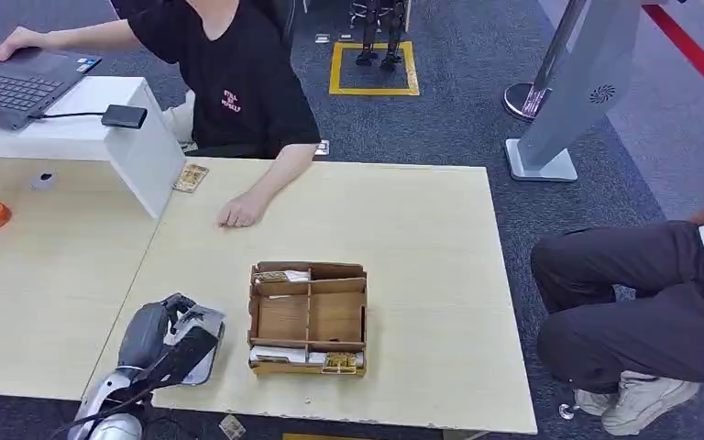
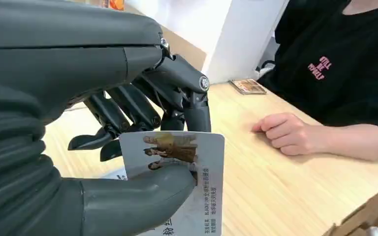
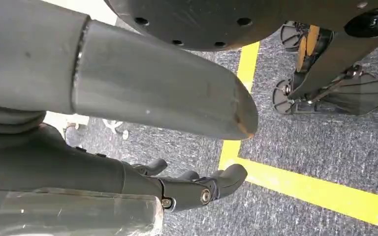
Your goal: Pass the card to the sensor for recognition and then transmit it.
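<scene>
My left hand [image 1: 172, 337] hovers low over the table's front left corner, just left of the brown card box [image 1: 308, 318]. In the left wrist view my left hand [image 2: 128, 123] pinches a white card [image 2: 202, 191] with printed figures between the thumb and the dark fingers. The black sensor [image 1: 124, 116] sits on the white raised counter [image 1: 137, 156] at the far left, well away from the hand. My right hand [image 3: 128, 98] hangs over the floor with its fingers [image 3: 197, 189] loosely apart, holding nothing.
A person in black sits across the table, one hand [image 1: 238, 213] resting on the wood, the other on a laptop [image 1: 14, 82]. Another card [image 1: 190, 177] lies by the counter. A second person's legs [image 1: 632, 302] are to the right. The box holds several cards.
</scene>
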Robot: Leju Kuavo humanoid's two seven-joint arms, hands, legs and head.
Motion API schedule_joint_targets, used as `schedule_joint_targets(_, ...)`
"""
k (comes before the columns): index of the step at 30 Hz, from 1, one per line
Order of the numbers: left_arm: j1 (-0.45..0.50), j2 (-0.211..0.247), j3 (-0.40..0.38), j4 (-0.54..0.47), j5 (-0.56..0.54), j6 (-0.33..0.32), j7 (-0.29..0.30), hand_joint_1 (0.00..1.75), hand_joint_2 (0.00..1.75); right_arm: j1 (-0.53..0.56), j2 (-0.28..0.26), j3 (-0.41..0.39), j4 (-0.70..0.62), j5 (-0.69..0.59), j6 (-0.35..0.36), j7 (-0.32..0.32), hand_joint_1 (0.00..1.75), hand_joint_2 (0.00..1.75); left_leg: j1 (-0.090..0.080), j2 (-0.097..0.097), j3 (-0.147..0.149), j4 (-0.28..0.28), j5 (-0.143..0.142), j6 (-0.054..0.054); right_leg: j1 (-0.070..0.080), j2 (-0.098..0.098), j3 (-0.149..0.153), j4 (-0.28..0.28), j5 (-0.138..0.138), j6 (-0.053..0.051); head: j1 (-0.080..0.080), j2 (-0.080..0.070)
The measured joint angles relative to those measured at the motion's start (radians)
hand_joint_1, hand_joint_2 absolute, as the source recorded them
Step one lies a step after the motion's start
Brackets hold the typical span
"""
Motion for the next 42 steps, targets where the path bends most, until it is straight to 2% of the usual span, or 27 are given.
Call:
schedule_joint_targets(10, 0.034, 0.033, 0.003, -0.043, -0.027, -0.013, 0.005, 1.75, 1.75, 0.0, -0.001, -0.003, 0.0, -0.002, 0.0, 0.0, 0.0, 0.0, 0.0, 0.0, 0.0, 0.0, 0.0, 0.0, 0.0, 0.0, 0.0, 0.0, 0.0, 0.0, 0.0, 0.0)
schedule_joint_targets(15, 0.035, 0.035, 0.003, -0.046, -0.09, -0.007, 0.019, 1.75, 1.75, 0.0, -0.002, -0.004, 0.0, -0.002, -0.001, -0.001, 0.0, 0.0, 0.0, 0.0, 0.0, 0.0, 0.0, 0.0, 0.0, 0.0, 0.0, 0.0, 0.0, 0.0, 0.0, 0.0)
schedule_joint_targets(27, 0.039, 0.033, 0.003, -0.049, -0.137, -0.016, 0.039, 1.75, 1.75, -0.001, -0.002, -0.004, 0.0, 0.002, -0.001, -0.002, 0.0, 0.0, 0.0, 0.0, 0.0, 0.0, 0.0, 0.0, 0.0, 0.0, 0.0, 0.0, 0.0, 0.0, 0.0, 0.0)
schedule_joint_targets(36, 0.041, 0.032, 0.003, -0.048, -0.109, -0.066, 0.046, 1.75, 1.75, -0.001, -0.004, -0.004, 0.0, 0.006, 0.0, -0.001, 0.0, 0.0, 0.0, 0.0, 0.0, 0.0, 0.0, 0.0, 0.0, 0.0, 0.0, 0.0, 0.0, 0.0, 0.0, 0.0)
schedule_joint_targets(42, 0.042, 0.027, 0.003, -0.046, -0.101, -0.073, 0.046, 1.75, 1.75, -0.001, -0.005, -0.004, 0.0, 0.01, 0.0, -0.001, 0.0, 0.0, 0.0, 0.0, 0.0, 0.0, 0.0, 0.0, 0.0, 0.0, 0.0, 0.0, 0.0, 0.0, 0.0, 0.0)
